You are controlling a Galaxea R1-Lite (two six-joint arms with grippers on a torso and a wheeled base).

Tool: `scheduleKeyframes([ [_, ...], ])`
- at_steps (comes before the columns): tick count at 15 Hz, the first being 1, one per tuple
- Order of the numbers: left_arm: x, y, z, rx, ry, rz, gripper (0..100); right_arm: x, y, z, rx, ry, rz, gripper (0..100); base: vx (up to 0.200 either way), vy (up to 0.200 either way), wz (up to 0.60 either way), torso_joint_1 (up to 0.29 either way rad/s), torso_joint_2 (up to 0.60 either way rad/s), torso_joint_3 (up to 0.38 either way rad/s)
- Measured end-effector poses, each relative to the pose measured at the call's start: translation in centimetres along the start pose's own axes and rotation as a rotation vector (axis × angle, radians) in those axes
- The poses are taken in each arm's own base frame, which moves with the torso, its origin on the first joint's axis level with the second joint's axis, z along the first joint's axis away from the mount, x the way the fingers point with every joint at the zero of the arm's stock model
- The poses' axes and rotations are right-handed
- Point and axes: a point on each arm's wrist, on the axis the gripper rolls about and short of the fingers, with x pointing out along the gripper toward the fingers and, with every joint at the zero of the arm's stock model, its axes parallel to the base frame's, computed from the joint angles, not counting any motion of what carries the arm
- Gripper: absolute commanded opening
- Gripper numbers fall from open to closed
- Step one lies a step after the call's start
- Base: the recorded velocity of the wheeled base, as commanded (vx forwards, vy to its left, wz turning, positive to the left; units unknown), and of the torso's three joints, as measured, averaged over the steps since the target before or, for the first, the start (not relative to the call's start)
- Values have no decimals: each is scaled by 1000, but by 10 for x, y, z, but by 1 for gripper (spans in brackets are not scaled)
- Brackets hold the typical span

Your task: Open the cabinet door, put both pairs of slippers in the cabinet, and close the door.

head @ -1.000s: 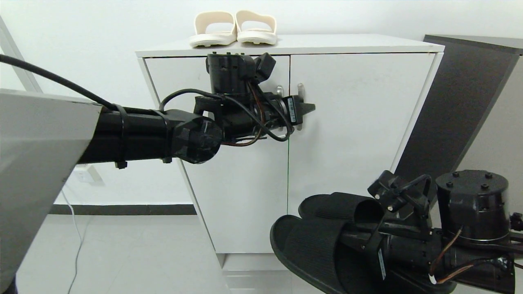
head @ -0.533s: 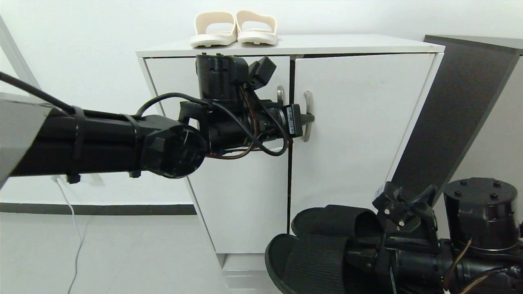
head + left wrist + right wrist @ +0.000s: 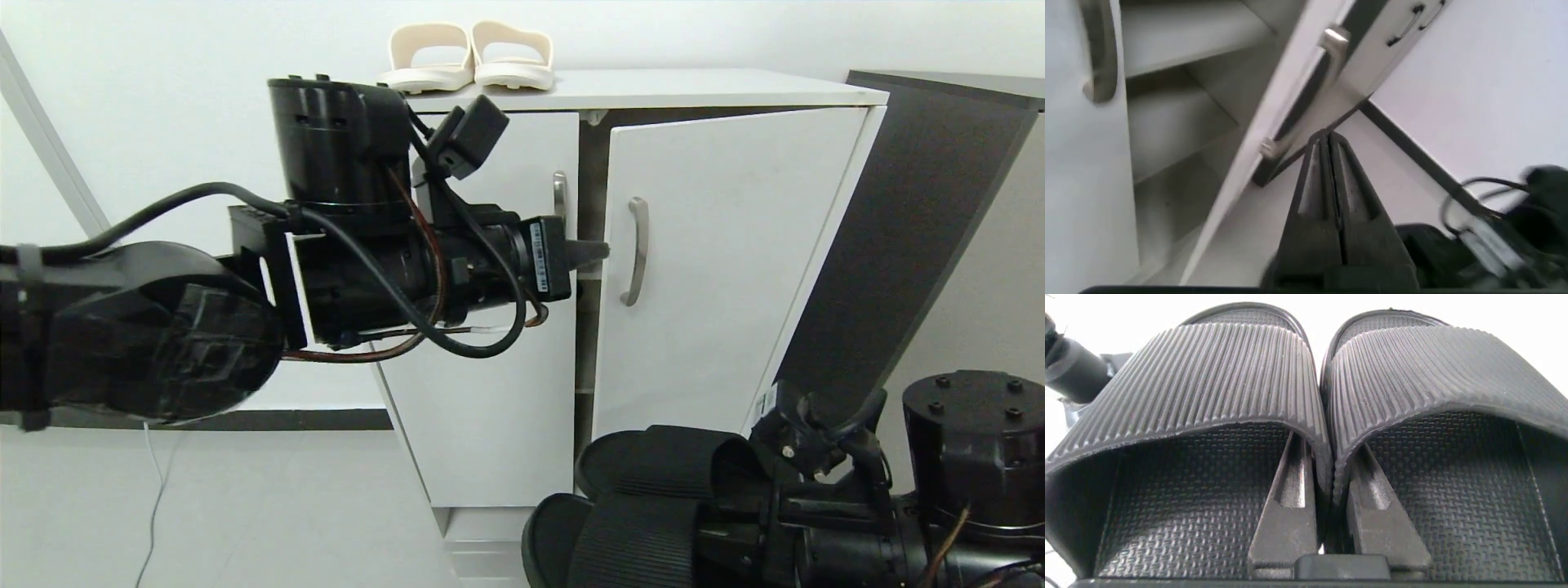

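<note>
Black slippers (image 3: 1225, 376) are being clamped by the right gripper (image 3: 1329, 469); the left gripper (image 3: 594, 251), closed and seemingly empty, is being held beside the ajar cabinet door (image 3: 718, 261).

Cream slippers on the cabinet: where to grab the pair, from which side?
Probably pinch the two adjoining inner walls of the cream slippers, one finger under each strap, coming from the front: they sit side by side with strap openings facing the robot. The right gripper holds the black slippers that way.
</note>
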Motion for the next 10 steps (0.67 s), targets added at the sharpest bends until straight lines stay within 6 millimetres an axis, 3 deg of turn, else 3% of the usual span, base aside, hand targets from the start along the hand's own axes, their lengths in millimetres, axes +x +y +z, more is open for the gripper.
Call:
scheduleKeyframes([
  [4, -12, 15, 11, -24, -20, -9, 0, -1, 7, -3, -13, 9, 25, 0, 0, 0, 0, 0, 0, 0],
  [10, 30, 43, 28, -83, -63, -6, 0, -3, 12, -6, -50, 16, 42, 0, 0, 0, 0, 0, 0, 0],
])
